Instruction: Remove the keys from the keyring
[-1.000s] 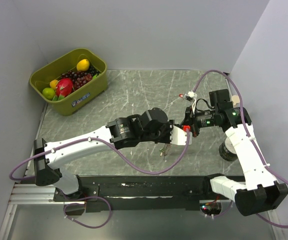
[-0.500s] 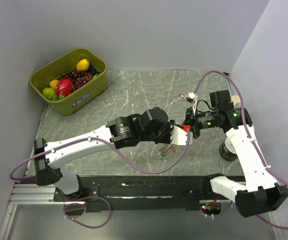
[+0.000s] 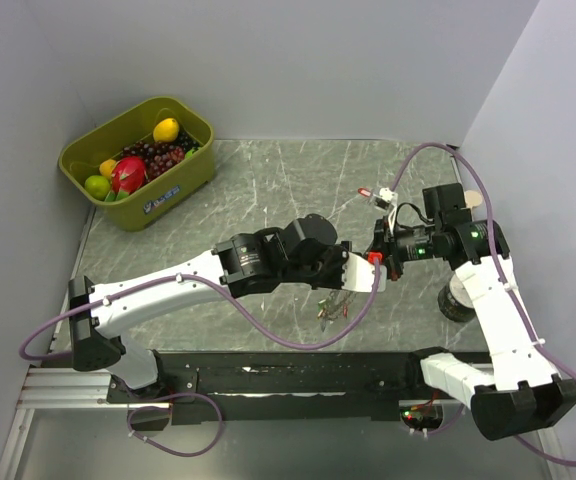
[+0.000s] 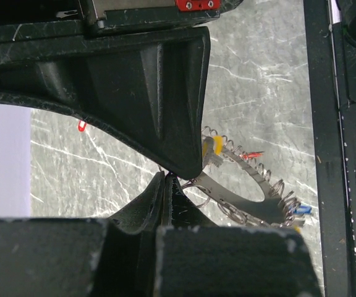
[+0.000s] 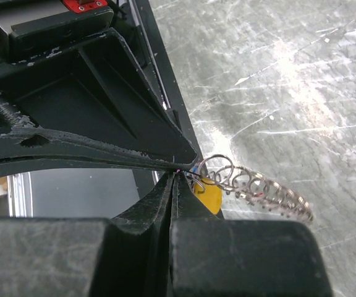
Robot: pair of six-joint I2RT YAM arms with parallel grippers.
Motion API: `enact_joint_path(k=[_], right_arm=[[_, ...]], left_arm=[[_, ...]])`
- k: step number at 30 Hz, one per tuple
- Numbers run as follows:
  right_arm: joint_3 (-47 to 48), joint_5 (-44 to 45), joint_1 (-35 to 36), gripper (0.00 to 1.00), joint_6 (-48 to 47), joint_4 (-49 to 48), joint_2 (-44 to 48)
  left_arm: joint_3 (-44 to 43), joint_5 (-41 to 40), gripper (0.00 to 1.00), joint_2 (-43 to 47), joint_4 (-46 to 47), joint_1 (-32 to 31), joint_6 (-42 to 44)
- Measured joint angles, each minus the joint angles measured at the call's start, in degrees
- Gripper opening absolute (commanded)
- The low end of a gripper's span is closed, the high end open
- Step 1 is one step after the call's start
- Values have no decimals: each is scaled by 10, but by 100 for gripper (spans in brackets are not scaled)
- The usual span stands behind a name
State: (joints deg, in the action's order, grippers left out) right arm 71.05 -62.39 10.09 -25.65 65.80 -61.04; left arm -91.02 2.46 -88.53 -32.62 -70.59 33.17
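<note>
keyring (image 5: 269,193), pinched at tips of right claw (image 5: 177,174)

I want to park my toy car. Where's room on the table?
Bare table stretches from the green basket along the back wall. Crowded: front middle, where left gripper and right gripper pinch the keyring.
</note>
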Motion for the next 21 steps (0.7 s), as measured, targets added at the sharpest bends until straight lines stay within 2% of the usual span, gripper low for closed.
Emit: enact_joint_path(k=[6, 11, 15, 18, 21], right_arm=[[1, 7, 0, 1, -9, 10, 7], [2, 20, -2, 4, -20, 10, 21], [5, 22, -5, 31, -26, 7, 29], [19, 17, -10, 38, -30, 10, 30], [35, 5, -21, 40, -37, 12, 37]], left_arm=[[-2, 15, 1, -1, 0, 5, -15], [-2, 74, 1, -1, 9, 33, -52], [-2, 122, 1, -1, 16, 53, -81], [-1, 143, 1, -1, 14, 68, -100], [5, 151, 1, -1, 11, 83, -111]])
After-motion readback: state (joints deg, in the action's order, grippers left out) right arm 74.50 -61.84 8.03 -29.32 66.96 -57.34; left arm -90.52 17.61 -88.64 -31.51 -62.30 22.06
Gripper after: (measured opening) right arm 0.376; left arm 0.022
